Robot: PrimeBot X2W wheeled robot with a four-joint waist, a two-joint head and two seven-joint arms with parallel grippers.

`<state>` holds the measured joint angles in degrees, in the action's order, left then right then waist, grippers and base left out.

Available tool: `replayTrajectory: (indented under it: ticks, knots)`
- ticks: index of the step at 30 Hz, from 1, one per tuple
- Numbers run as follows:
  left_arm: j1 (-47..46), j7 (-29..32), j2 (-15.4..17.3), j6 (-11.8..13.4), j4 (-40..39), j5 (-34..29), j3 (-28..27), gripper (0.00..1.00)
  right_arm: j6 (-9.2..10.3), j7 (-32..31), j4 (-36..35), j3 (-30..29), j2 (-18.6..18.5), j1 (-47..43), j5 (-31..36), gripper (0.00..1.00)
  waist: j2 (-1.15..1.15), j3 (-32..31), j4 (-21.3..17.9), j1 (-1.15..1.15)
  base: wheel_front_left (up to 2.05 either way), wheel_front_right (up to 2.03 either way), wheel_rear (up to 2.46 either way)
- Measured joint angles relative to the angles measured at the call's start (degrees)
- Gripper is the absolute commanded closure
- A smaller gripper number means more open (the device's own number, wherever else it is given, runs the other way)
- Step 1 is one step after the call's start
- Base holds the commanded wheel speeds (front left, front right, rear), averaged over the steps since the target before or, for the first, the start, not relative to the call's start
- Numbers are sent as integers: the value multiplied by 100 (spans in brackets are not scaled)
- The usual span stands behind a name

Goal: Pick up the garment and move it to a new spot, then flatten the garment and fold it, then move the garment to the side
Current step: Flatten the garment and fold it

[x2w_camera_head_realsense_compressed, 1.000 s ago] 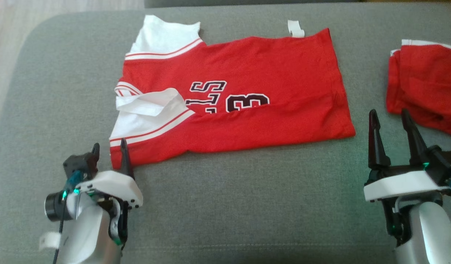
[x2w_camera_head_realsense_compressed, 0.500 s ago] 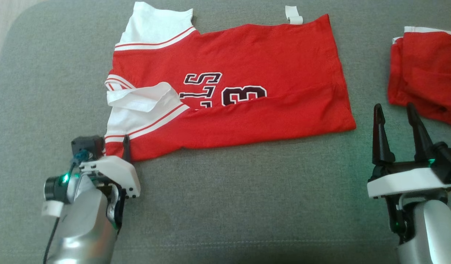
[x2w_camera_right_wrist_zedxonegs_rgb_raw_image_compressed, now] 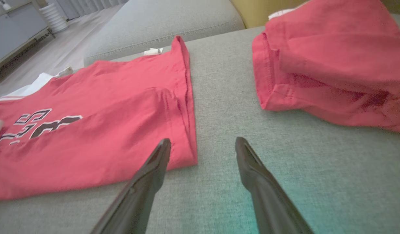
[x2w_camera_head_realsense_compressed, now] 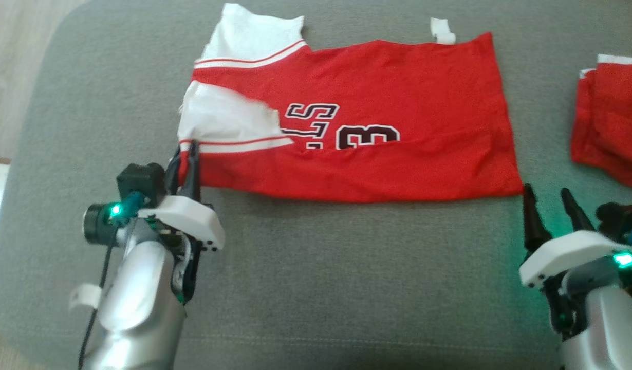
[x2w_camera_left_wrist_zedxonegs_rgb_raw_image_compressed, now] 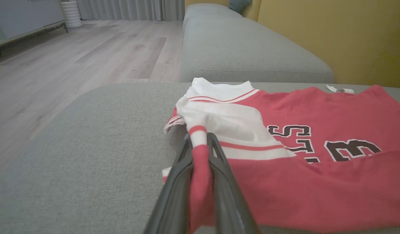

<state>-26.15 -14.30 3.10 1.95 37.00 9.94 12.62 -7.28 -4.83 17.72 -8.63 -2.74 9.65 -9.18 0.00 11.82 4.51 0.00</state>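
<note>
On the grey sofa [x2w_camera_head_realsense_compressed: 347,267], left gripper [x2w_camera_head_realsense_compressed: 186,150] pinches the jersey [x2w_camera_head_realsense_compressed: 398,87]; right gripper [x2w_camera_head_realsense_compressed: 546,191] gapes.

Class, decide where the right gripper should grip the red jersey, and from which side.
Probably grip the jersey by its near hem corner, sliding in low from the robot's right. It lies flat just ahead of the open right gripper, mirroring the pinch of the left gripper at the sleeve end.

The left gripper [x2w_camera_head_realsense_compressed: 186,150] sits at near left, its two dark fingers pinched together on the near-left corner of the jersey [x2w_camera_head_realsense_compressed: 398,77], with its silver forearm rising from the near edge. The right gripper [x2w_camera_head_realsense_compressed: 546,191] at near right points away, fingers spread apart and holding nothing.
</note>
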Motion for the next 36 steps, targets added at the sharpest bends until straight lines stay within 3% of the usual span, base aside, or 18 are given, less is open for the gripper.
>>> replayTrajectory:
  ticks: [4, 11, 12, 13, 14, 24, 29, 36]
  knots:
    - [336, 0, -21, -46, -588, -33, 170, 100, 0, -109, 512, -182, -1, 332, -253, 0, 0, -1, 162, 0, 0, 0, 0]
    - [598, 0, -40, -62, -904, -80, 389, 100, 0, -118, 1273, -237, 2, 676, -308, 0, 0, 90, 367, 0, 0, 0, 0]
    - [599, 0, -40, -60, -906, -80, 397, 100, 0, -103, 1333, -238, 1, 726, -310, 25, 0, 102, 383, 0, 0, 0, 0]
    - [600, 0, -40, -60, -906, -81, 405, 100, 0, -97, 1388, -235, 0, 787, -310, 95, 0, 112, 393, 0, 0, 0, 0]
    - [600, 0, -38, -59, -905, -80, 411, 100, 0, -85, 1440, -226, -1, 854, -310, 100, 0, 121, 400, 0, 0, 0, 0]
    - [608, 0, -21, -38, -664, -80, 407, 100, 0, 156, 1611, -158, 2, 969, -305, 100, 0, -52, 283, 0, 0, 0, 0]
    - [844, 0, 34, -43, -439, -78, 436, 100, 0, 122, 1210, -310, 7, 549, -299, 100, 0, -354, 164, 0, 0, 0, 0]
    - [1313, 71, 136, -97, -350, -63, 532, 100, 0, -386, 572, -283, 21, -392, -660, 100, 0, -782, 37, -1, 0, 0, 0]
